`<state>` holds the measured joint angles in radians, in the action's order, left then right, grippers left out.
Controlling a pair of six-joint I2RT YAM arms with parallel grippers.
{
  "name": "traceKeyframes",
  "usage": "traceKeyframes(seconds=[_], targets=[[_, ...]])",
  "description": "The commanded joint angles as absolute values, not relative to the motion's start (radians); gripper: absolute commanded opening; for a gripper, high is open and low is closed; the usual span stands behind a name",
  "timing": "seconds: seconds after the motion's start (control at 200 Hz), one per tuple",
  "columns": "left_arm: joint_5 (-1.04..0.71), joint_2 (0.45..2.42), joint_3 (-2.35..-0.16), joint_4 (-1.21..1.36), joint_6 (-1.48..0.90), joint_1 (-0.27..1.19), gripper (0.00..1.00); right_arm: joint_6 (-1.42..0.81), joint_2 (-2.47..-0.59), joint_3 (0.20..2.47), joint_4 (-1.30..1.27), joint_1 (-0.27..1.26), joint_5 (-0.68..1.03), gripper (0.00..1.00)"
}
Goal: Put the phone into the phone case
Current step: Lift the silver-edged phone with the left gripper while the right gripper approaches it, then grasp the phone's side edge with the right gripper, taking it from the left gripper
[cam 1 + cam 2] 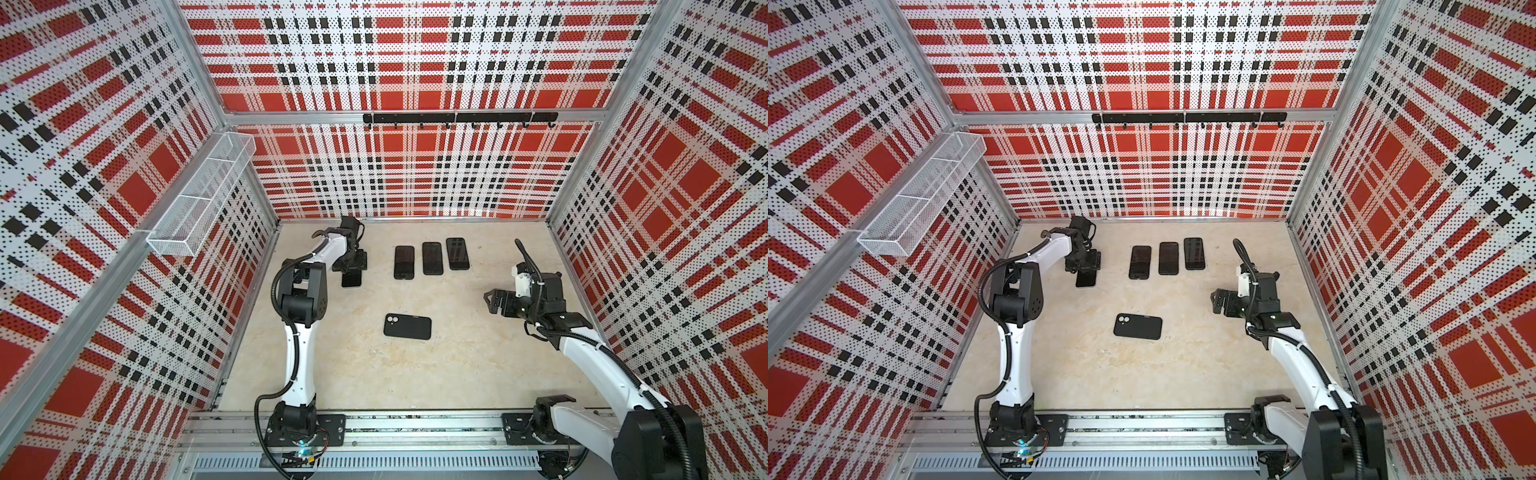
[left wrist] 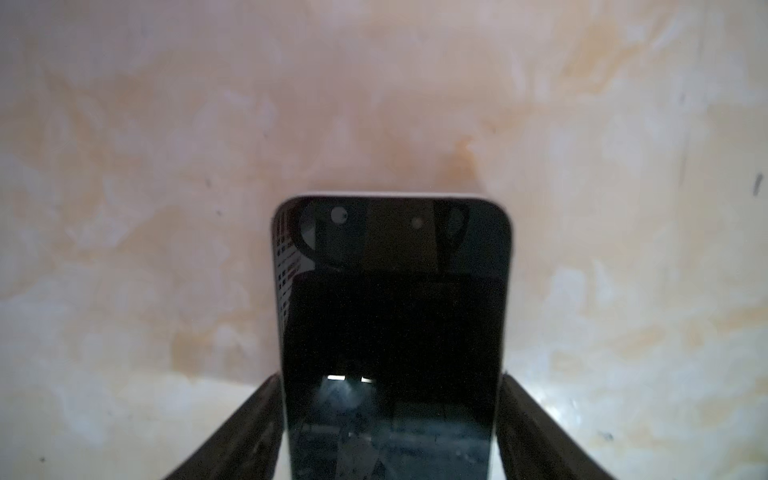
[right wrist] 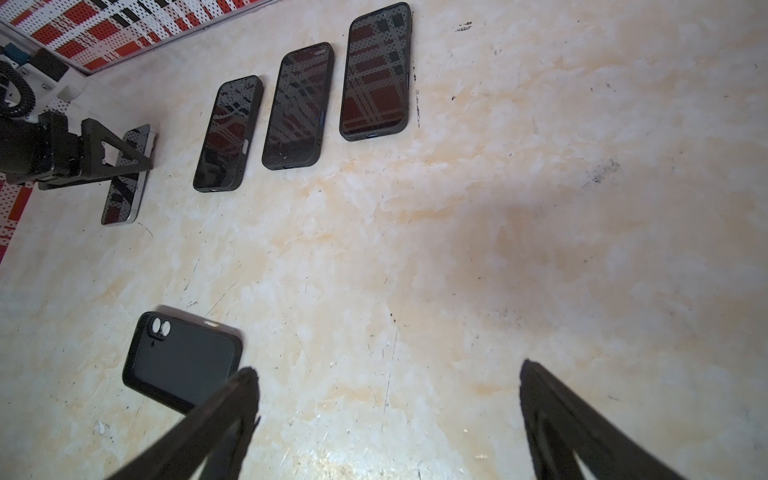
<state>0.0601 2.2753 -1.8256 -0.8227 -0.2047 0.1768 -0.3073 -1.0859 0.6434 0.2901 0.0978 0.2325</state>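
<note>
Left end effector (image 2: 391,380) clamps the phone (image 2: 392,291) by its long edges, apparently for lifting; right end effector (image 3: 387,368) hangs open near the phone case (image 1: 407,327), probably to steady it.

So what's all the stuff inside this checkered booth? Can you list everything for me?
phone case: one, black, flat at mid-table
dark phones: three, black, side by side at the back of the table, screens up
silver-edged phone: one, dark screen, left of that row
table: one, beige marbled
wire basket: one, white, on the left wall
hook rail: one, black, on the back wall
walls: three, red, white and black plaid
arms: two, white and black, mounted at the near edge
left gripper: one, black, closed on the silver-edged phone's sides
right gripper: one, black, open and empty, over the table's right side
</note>
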Motion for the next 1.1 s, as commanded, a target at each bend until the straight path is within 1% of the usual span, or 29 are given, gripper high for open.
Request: traceKeyframes(seconds=[0.0, 0.085, 0.15, 0.341, 0.381, 0.491, 0.616, 0.752, 0.787, 0.897, 0.957, 1.042, 1.097], targets=[[0.018, 2.148, -1.760, -0.802, -0.225, 0.193, 0.76, -0.301, -1.102, 0.630, 0.250, 0.096, 0.268, 1.00], [-0.013, 2.084, -1.677, -0.764, -0.240, 0.202, 0.76, -0.320, -1.120, 0.629, 0.213, 0.111, 0.308, 0.99], [-0.043, 2.038, -1.614, -0.735, -0.256, 0.208, 0.76, -0.332, -1.143, 0.633, 0.178, 0.152, 0.323, 0.98], [-0.200, 1.929, -1.448, -0.621, -0.313, 0.215, 0.74, -0.373, -1.237, 0.661, 0.000, 0.384, 0.321, 0.96], [-0.241, 1.902, -1.405, -0.578, -0.341, 0.209, 0.72, -0.390, -1.256, 0.663, -0.050, 0.435, 0.312, 0.95], [-0.373, 1.824, -1.276, -0.426, -0.466, 0.192, 0.61, -0.442, -1.304, 0.655, -0.213, 0.555, 0.272, 0.94], [-0.458, 1.744, -1.130, -0.244, -0.633, 0.208, 0.57, -0.507, -1.377, 0.646, -0.400, 0.646, 0.222, 0.93], [-0.441, 1.667, -1.064, -0.162, -0.734, 0.239, 0.50, -0.561, -1.476, 0.656, -0.566, 0.713, 0.201, 0.92], [-0.424, 1.650, -1.055, -0.154, -0.758, 0.276, 0.47, -0.587, -1.501, 0.661, -0.595, 0.723, 0.203, 0.91], [-0.407, 1.582, -0.976, -0.041, -0.873, 0.297, 0.36, -0.607, -1.568, 0.682, -0.669, 0.757, 0.192, 0.90], [-0.393, 1.540, -0.912, 0.044, -0.978, 0.303, 0.34, -0.611, -1.602, 0.695, -0.699, 0.768, 0.187, 0.89], [-0.359, 1.483, -0.816, 0.180, -1.110, 0.311, 0.28, -0.631, -1.649, 0.704, -0.759, 0.780, 0.174, 0.87], [-0.348, 1.456, -0.765, 0.247, -1.187, 0.311, 0.28, -0.643, -1.675, 0.703, -0.803, 0.790, 0.141, 0.85]])
